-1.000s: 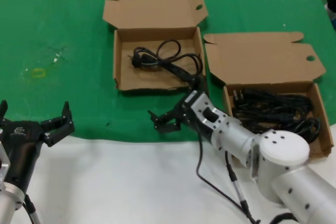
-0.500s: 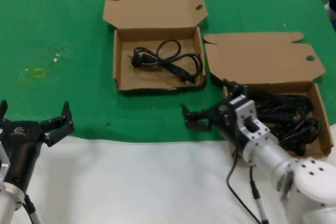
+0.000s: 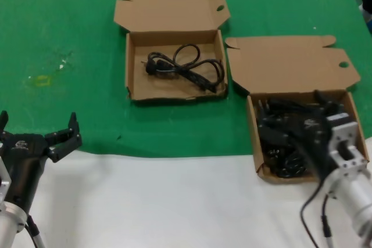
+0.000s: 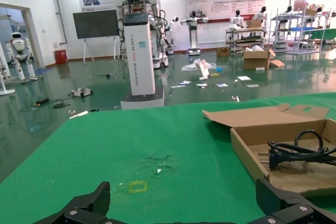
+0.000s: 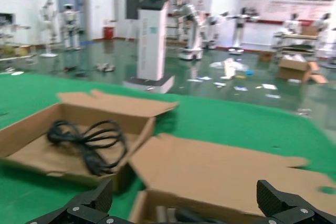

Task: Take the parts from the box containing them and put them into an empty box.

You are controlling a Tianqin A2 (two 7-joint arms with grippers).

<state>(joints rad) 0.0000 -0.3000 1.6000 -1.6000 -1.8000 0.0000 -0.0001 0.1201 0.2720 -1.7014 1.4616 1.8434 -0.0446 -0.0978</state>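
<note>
The box containing the parts (image 3: 254,137) lies at the right with its lid open, holding a tangle of black cables (image 3: 280,164). My right gripper (image 3: 290,121) hovers open over that tangle, nothing between its fingers; in the right wrist view (image 5: 184,211) the box's far rim (image 5: 140,203) and lid (image 5: 220,166) lie just ahead. The other box (image 3: 132,68), farther back toward the middle, holds one coiled black cable (image 3: 186,65), also seen as a cable (image 5: 86,140) in the right wrist view. My left gripper (image 3: 38,129) waits open at the near left.
Both boxes sit on a green cloth (image 3: 70,39), which ends at a white table strip (image 3: 145,201) near me. A small yellow mark (image 3: 42,79) is on the cloth at the left. In the left wrist view the back box (image 4: 252,150) shows its cable (image 4: 299,150).
My right gripper swung from the front edge of the back box rightward and now sits over the cable-filled box, still open. The left arm has not moved.
</note>
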